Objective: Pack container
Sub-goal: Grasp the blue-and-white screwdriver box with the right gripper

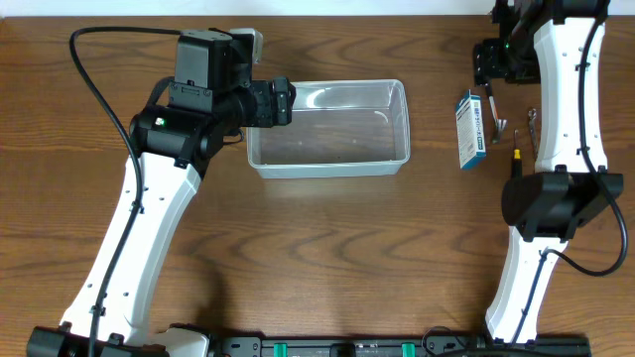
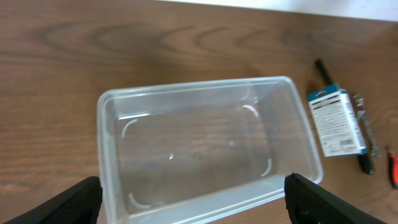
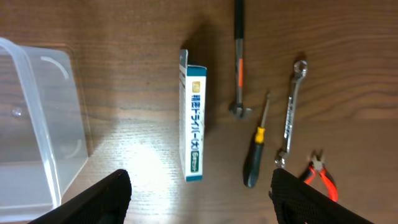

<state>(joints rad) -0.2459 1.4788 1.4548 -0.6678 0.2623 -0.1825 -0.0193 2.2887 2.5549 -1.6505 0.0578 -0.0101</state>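
Container sits open side up, a little left of the table's middle, long side running left to right. Nothing in it yet. We judge it is parked there so that both arms can reach over its rim.

Items to pack lie well apart from it, on the right, on the wood: blue-and-white box, standing on its narrow side, nearest the container, then a small hammer, screwdriver, wrench and red-handled pliers. They are spread out, none touching, which should let each be picked singly.

Left pincer hovers at the container's left end. Its wrist view shows the fingers spread wide to either side, nothing between them. We see no contact with the rim.

Right pincer hangs above the tool group, fingers likewise spread, holding nothing. We take it as lining up for a first pick, probably the box.
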